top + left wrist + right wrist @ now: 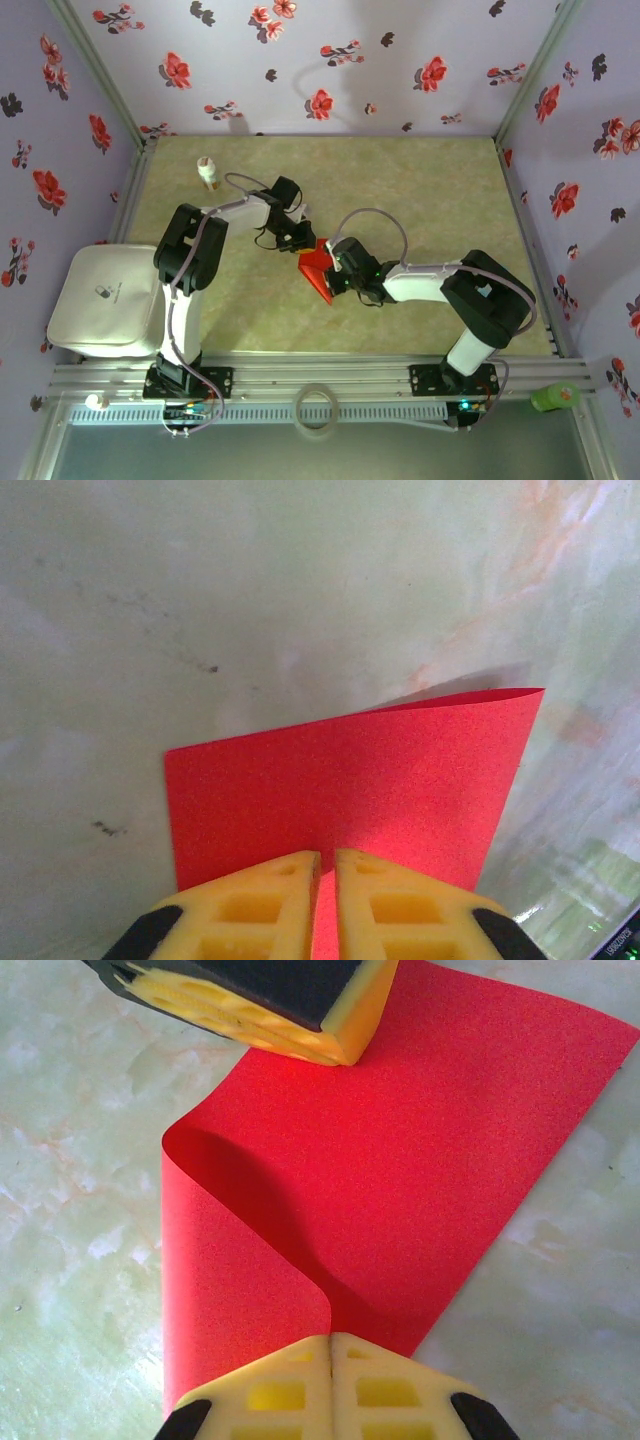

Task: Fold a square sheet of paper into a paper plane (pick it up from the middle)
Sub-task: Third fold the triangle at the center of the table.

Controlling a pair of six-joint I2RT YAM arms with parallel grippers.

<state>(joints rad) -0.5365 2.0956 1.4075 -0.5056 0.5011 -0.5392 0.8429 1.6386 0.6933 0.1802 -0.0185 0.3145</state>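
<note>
The left gripper (327, 862) sits at the bottom centre of the left wrist view. Its yellow jaws are drawn almost together on the near edge of a thin bright red sheet of paper (350, 780). The sheet runs up the frame and curls at its upper right corner.

In the right wrist view the right gripper (330, 1345), at bottom centre, is pinched tight on the sheet where one side bends over into a soft loop. A yellow finger of the left gripper comes in at the upper left, over the sheet's far edge.

In the top view both grippers meet at the centre of a pale green marbled table (420, 190), with the sheet between them. A small white bottle (208, 172) stands at the upper left, and a white soft case (105, 300) lies at the left edge.
</note>
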